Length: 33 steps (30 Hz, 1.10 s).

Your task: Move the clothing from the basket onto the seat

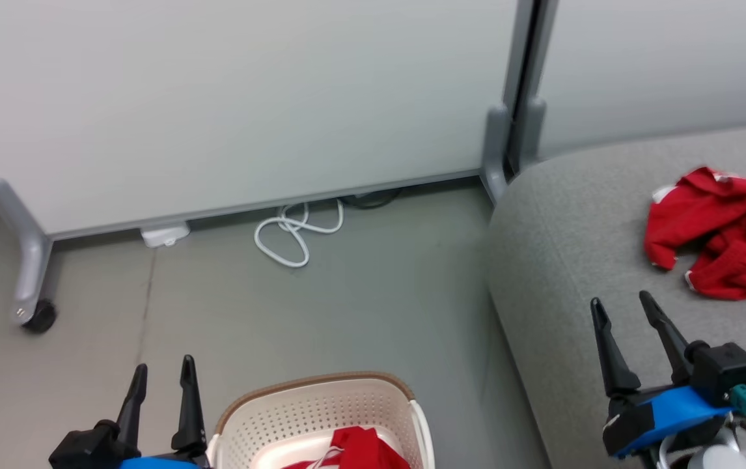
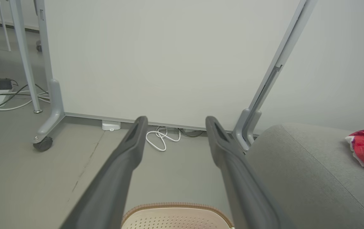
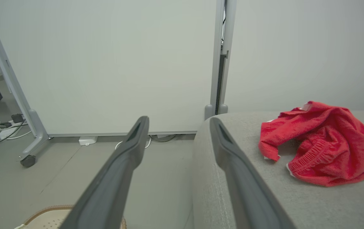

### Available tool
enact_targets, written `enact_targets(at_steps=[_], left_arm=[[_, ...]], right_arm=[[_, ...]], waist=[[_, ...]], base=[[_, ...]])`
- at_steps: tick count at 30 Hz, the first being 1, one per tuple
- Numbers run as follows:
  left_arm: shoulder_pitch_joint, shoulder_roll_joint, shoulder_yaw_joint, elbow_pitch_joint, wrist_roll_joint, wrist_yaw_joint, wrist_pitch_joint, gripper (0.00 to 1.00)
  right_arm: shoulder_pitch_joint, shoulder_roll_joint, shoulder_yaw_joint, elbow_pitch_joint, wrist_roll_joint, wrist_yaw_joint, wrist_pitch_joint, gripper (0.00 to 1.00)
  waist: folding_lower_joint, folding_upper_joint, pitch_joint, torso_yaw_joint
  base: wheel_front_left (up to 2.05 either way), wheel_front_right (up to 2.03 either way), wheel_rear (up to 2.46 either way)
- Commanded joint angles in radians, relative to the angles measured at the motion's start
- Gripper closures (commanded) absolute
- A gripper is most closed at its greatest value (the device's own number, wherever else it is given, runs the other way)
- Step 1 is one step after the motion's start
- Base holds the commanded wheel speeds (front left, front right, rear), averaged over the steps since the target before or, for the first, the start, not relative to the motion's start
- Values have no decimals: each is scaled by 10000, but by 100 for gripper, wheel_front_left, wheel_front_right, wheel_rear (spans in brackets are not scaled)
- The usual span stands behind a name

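Red garment [image 1: 721, 234] lies crumpled on the seat [image 1: 568, 260]; second garment [image 1: 360, 449] in the basket [image 1: 321, 407]; left gripper [image 1: 164, 363] and right gripper [image 1: 620, 299] both empty, fingers spread.

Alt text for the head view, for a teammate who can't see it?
One red garment lies crumpled on the grey seat at right; a second garment sits in the basket below. The left gripper and right gripper are open, empty.

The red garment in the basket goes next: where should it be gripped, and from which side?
Probably pinch the raised bunched fold of the red garment, coming down from above: the basket walls it in on every side, and the open left gripper stands beside it.
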Motion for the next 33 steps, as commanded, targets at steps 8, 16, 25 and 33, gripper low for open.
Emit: enact_targets(at_steps=[8,16,25,33], left_arm=[[201,-54,384,354,354,-182,-48,0],[233,-213,564,466,573,-340,-47,0],[188,-342,792,384,769,-471,-47,0],[59,-382,827,404,908,-529,-47,0]], right_arm=[[915,398,184,-1111,-33,1,601,0],[1130,544,206,-1425,-47,1,894,0],[1070,587,314,-1360,21,1,1004,0],[831,596,483,-1326,-90,1,1029,0]], waist=[[4,-1,-196,894],[4,-1,-168,1222],[4,-1,-22,1141],[4,-1,152,940]], base=[[0,0,0],[0,0,0],[0,0,0],[0,0,0]])
